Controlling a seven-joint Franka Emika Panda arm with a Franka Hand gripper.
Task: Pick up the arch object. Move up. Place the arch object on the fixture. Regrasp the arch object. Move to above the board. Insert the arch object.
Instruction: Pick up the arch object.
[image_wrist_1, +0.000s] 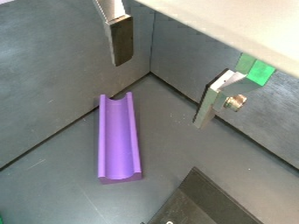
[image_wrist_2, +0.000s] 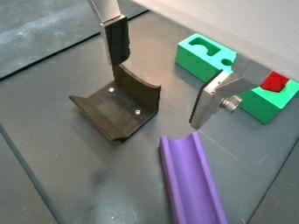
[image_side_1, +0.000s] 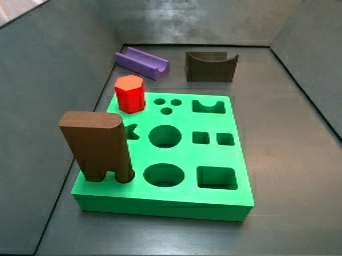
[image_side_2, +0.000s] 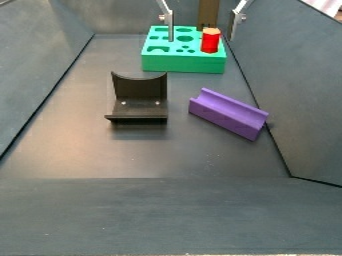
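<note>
The purple arch object (image_side_2: 227, 112) lies on the grey floor with its notch facing up, close to a side wall. It also shows in both wrist views (image_wrist_1: 121, 138) (image_wrist_2: 193, 179) and in a side view (image_side_1: 143, 62). The dark fixture (image_side_2: 138, 97) stands beside it, apart from it, and also shows in a wrist view (image_wrist_2: 117, 109) and a side view (image_side_1: 210, 65). The green board (image_side_1: 201, 155) lies further off (image_side_2: 167, 58). My gripper (image_wrist_1: 170, 74) (image_wrist_2: 163, 74) is open and empty, well above the floor; only its fingertips (image_side_2: 167, 12) show at the frame edge.
A red hexagonal peg (image_side_1: 130, 93) (image_side_2: 210, 40) and a tall brown block (image_side_1: 94, 145) stand in the board. Grey walls (image_side_2: 40, 90) enclose the floor on all sides.
</note>
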